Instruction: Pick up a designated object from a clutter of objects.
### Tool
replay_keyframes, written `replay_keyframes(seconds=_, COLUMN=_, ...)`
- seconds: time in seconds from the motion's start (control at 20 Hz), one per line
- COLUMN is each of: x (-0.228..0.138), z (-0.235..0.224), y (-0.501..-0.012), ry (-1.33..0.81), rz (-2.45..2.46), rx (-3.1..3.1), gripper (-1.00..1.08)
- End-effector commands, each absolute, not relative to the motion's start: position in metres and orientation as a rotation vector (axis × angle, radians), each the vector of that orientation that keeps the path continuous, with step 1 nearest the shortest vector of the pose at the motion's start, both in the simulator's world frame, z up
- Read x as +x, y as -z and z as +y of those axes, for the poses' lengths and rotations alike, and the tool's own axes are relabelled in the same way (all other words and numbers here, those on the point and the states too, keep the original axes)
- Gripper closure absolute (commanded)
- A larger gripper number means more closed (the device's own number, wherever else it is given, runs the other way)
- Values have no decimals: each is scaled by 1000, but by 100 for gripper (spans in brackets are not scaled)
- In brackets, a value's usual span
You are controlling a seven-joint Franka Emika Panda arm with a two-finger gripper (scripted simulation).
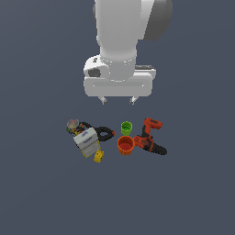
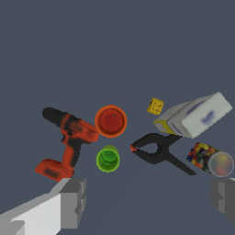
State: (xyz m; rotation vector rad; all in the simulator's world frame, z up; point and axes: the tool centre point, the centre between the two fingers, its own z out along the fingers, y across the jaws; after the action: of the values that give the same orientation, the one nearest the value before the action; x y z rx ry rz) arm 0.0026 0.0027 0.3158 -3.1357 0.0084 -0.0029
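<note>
Fingers (image 2: 73,202) of the gripper (image 1: 118,100) are seen spread wide apart, with nothing held between them and nothing touched. The gripper is carried well above the clutter, pointed straight down from a thick white wrist, the arm rising out of the exterior view's upper edge.

Below the gripper and a little nearer the exterior camera, the orange-red cup (image 1: 125,145) is stood upright, mouth up. The smaller green cup (image 1: 126,127) is set just beside it, almost directly under the fingertips. The red-and-black drill (image 1: 149,137) is laid on its side against, or very close to, the orange-red cup; contact cannot be judged for sure. On the cups' other side the black clamp (image 1: 103,132), the white-yellow box (image 1: 86,140), the can (image 1: 73,125) and the small yellow block (image 1: 98,157) are grouped.

Everything is rested on a plain, dark blue-grey surface (image 1: 183,193) that fills both views.
</note>
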Motion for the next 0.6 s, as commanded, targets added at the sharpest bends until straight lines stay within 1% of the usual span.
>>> replay_keyframes(seconds=0.0, x=3, z=3, y=-316, ry=3, rz=8, rx=-3136, gripper=-20)
replay_keyframes(seconds=0.55, x=2, z=12, y=-309, ry=-6, rz=-25, rx=-3128, gripper=-20)
